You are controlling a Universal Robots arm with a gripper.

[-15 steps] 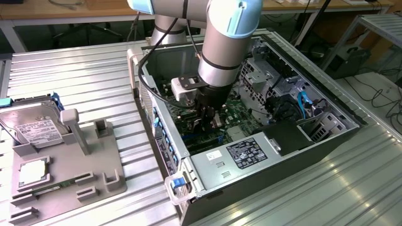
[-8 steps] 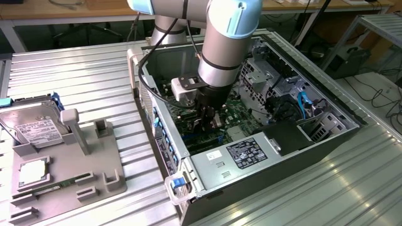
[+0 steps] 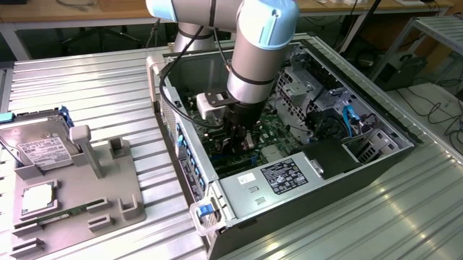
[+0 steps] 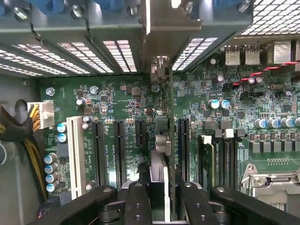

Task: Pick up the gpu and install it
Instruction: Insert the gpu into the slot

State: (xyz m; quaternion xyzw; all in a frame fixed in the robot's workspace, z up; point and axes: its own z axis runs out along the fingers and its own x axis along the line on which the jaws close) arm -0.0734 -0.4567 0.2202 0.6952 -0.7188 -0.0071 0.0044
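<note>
The gpu (image 4: 161, 140) shows edge-on in the wrist view, a thin green card with dark components, standing upright over the motherboard (image 4: 126, 98). Its metal bracket end (image 4: 159, 70) reaches the case's rear slot grille. It sits between two black expansion slots (image 4: 139, 133) (image 4: 183, 145), and whatever lies directly beneath it is hidden. My gripper (image 4: 161, 190) is shut on the card, one black finger (image 4: 137, 201) on each side. In the exterior view the gripper (image 3: 242, 142) is down inside the open computer case (image 3: 190, 162), low over the board.
Cables and drive cages (image 3: 340, 119) crowd the case on the exterior view's right, with the power supply (image 3: 282, 176) at its near end. Outside, on the exterior view's left, a grey fixture (image 3: 79, 208) carries a hard drive (image 3: 36, 146) and a memory stick (image 3: 58, 215).
</note>
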